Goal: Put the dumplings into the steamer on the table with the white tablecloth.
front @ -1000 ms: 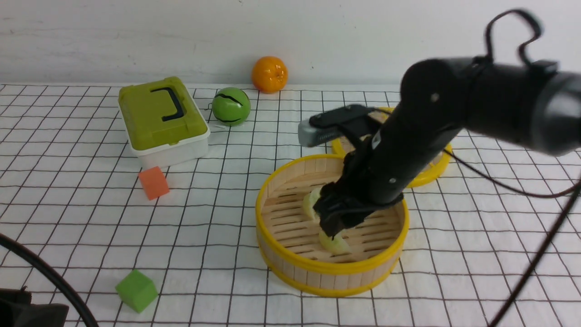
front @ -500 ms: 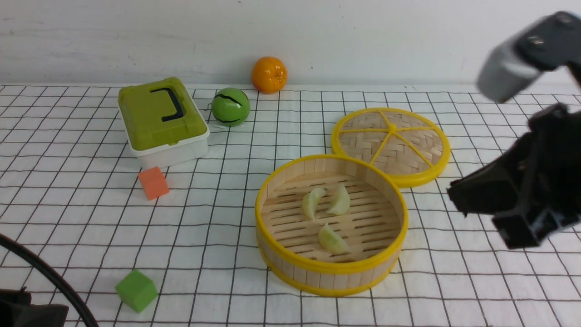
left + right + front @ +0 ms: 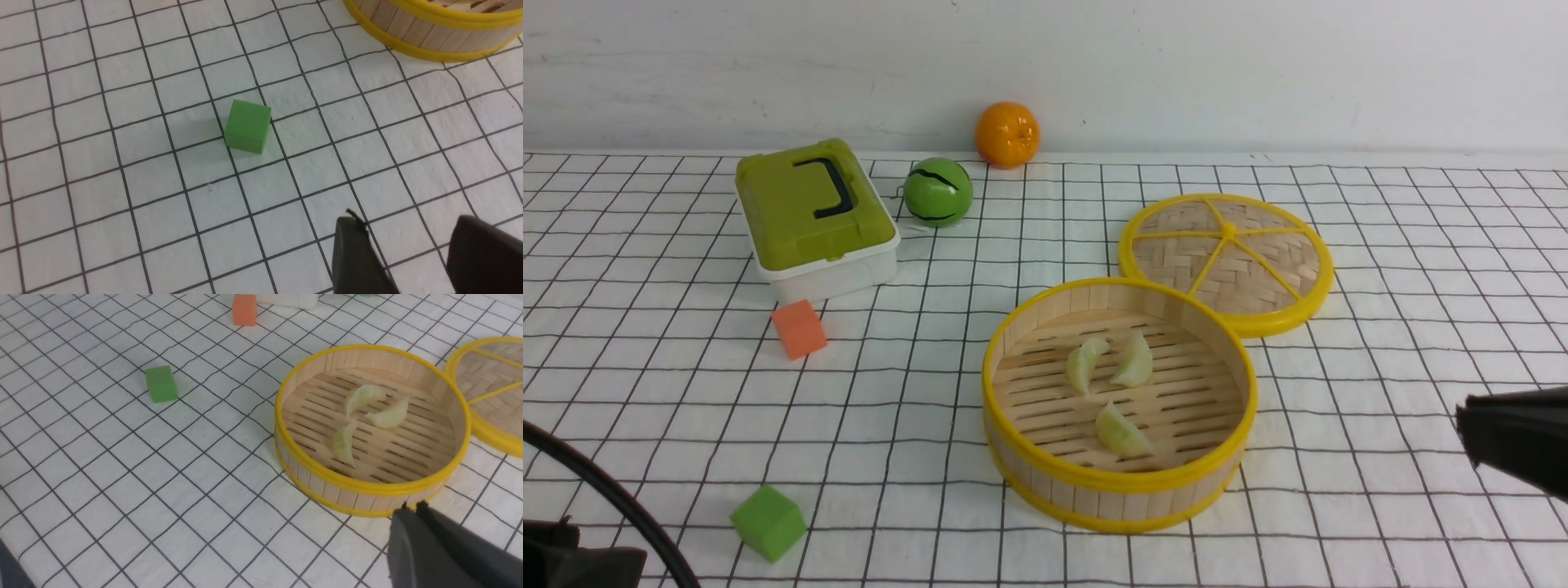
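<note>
Left gripper (image 3: pixel 412 261): over bare white tablecloth (image 3: pixel 645 367), jaws apart, nothing between them.

Clock bearings are taken from the steamer (image 3: pixel 1111 502) in the front view.
- Green cube (image 3: pixel 768 521) at 8 o'clock, well apart.
- Orange cube (image 3: pixel 799 328) and green-lidded box (image 3: pixel 813 214) at 10.
- Green ball (image 3: pixel 938 191) and orange (image 3: pixel 1007 133) at about 11, far back.

All three dumplings (image 3: pixel 1121 431) lie on the slatted floor of the steamer. Two are near the centre and close together; one is toward 6 o'clock.

Handling, by their look: light, soft, slick-skinned, easily crushed. If one needed moving, pinch gently across the fat middle of the crescent, coming straight down inside the wall.

Woven lid (image 3: pixel 1225 261) at 1 o'clock, just beside the rim; can't tell if they touch.

Right gripper (image 3: pixel 412 506): high up at about 4 o'clock, outside the steamer, jaws pressed together, empty.

Nothing blocks the basket.
</note>
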Controlling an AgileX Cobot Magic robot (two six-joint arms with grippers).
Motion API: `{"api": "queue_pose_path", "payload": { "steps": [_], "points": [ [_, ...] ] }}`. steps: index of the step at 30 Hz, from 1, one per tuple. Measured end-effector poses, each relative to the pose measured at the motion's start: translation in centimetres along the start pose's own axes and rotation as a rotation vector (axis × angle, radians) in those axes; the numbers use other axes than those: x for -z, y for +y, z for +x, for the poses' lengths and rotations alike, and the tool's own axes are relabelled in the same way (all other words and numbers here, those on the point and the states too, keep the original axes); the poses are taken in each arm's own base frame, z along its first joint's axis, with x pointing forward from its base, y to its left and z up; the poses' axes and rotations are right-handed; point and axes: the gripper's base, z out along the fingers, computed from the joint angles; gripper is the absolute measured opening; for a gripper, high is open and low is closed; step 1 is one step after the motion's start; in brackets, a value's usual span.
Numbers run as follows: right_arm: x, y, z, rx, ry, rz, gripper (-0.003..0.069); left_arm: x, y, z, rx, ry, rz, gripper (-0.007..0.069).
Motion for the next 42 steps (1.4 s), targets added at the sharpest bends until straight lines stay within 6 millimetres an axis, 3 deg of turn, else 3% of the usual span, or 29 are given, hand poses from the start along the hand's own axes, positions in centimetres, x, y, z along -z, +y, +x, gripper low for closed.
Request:
{"api": "queue_pose_path", "payload": {
  "steps": [8,13,15,17,18,20,24,30,42],
  "points": [
    [0.4,0.1,-0.1,-0.024,-0.084,-0.006,-0.0024,0.0,0.0,0.0,0.0,0.0,0.0,0.0316],
    [-0.3,-0.7,1.9,-0.037,-0.226,0.063,-0.0024,0.0,0.0,0.0,0.0,0.0,0.0,0.0316],
    [-0.3,-1.7,4.9,-0.09,-0.335,0.145,-0.0024,0.0,0.0,0.0,0.0,0.0,0.0,0.0316],
    [-0.4,-2.1,6.4,-0.126,-0.359,0.187,-0.0024,0.0,0.0,0.0,0.0,0.0,0.0,0.0316],
    [0.0,-2.7,8.4,-0.166,-0.407,0.26,-0.0024,0.0,0.0,0.0,0.0,0.0,0.0,0.0316],
    [0.0,-3.0,10.0,-0.177,-0.415,0.307,-0.0024,0.0,0.0,0.0,0.0,0.0,0.0,0.0316],
    [-0.1,-4.1,15.2,-0.205,-0.418,0.524,-0.0024,0.0,0.0,0.0,0.0,0.0,0.0,0.0316],
    [-0.9,-4.8,19.6,-0.291,-0.375,0.687,-0.0024,0.0,0.0,0.0,0.0,0.0,0.0,0.0316],
    [-1.0,-4.9,20.8,-0.312,-0.255,0.724,-0.0024,0.0,0.0,0.0,-0.001,-0.001,-0.002,0.0316]
  ]
}}
